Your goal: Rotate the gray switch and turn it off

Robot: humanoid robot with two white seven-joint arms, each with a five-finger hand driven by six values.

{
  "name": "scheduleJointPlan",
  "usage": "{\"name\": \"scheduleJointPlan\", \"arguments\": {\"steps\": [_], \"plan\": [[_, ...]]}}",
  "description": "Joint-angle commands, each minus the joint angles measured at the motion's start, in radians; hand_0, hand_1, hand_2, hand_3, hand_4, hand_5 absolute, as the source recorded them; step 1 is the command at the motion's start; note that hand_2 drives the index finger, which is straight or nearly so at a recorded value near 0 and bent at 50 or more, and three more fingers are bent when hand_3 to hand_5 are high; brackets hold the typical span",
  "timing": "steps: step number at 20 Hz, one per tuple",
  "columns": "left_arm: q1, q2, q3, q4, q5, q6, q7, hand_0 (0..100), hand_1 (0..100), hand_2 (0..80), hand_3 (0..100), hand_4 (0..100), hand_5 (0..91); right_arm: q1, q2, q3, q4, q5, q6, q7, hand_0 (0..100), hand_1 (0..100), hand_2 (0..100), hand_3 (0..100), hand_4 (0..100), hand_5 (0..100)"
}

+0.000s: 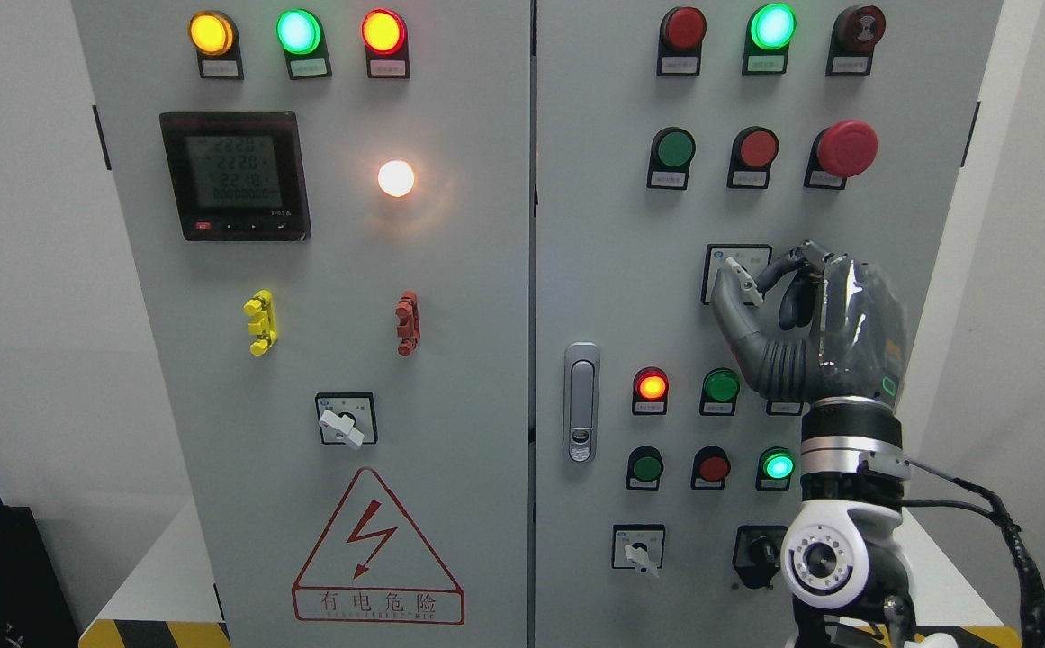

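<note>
The gray rotary switch [742, 277] sits on a white label plate [722, 261] on the right cabinet door. Its handle points up and to the left. My right hand [761, 279] is raised in front of it. The thumb [731, 310] lies under the handle and the curled fingers [801, 261] close over it from the right, so the hand grips the switch. The thumb and fingertips hide part of the plate. The left arm is not in view.
Similar gray switches sit at the lower left door [343, 425] and lower right door [639, 553], with a black knob [759, 551] beside it. A red mushroom button [846, 148], lit indicator lamps, a door latch [581, 400] and a meter [234, 175] fill the panel.
</note>
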Motion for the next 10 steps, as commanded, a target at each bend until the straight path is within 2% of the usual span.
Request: {"name": "scheduleJointPlan", "arguments": {"steps": [1,10], "plan": [[-0.009,0.0,0.008,-0.026,0.02,-0.005,0.0,12,39,0.0,0,0,0.0,0.0,0.0,-0.016,0.002,0.0,0.0,0.0,46,48,67,100,97,100],[-0.009,0.0,0.009,-0.026,0.02,-0.005,0.0,12,39,0.0,0,0,0.0,-0.002,0.0,-0.016,0.003,0.0,0.002,0.0,48,47,67,100,97,100]]}}
